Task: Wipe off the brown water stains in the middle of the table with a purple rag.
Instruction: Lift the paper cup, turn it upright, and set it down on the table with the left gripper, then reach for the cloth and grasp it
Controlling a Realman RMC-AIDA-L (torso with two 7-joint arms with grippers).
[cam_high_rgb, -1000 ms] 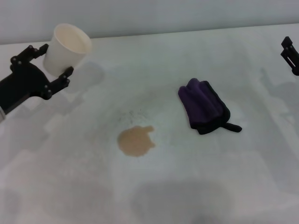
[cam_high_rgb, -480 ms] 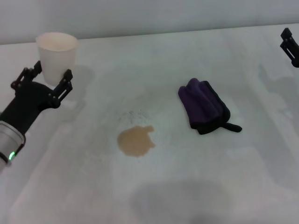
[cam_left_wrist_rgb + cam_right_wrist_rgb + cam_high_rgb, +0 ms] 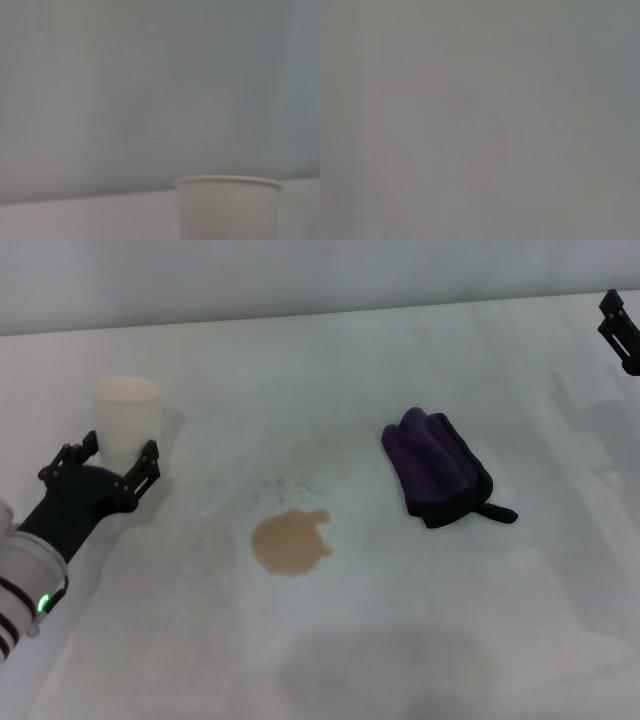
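The brown water stains [image 3: 290,542] are one tan blotch in the middle of the white table [image 3: 400,640]. The purple rag [image 3: 440,468] lies bunched to the right of the blotch, its black tab pointing right, and nothing touches it. My left gripper [image 3: 110,457] is low at the table's left, its fingers closed on the lower part of a white cup [image 3: 128,420] that it holds upright just above the table. The cup also shows in the left wrist view [image 3: 227,207]. My right gripper [image 3: 620,332] is at the far right edge, well away from the rag.
The back edge of the table runs along a grey wall [image 3: 300,280]. The right wrist view shows only plain grey.
My left arm has lowered the cup from a raised, tilted hold to an upright hold just above the table. The gripper still holds the cup. The rag and the stain have not moved; the right arm has moved up a little.
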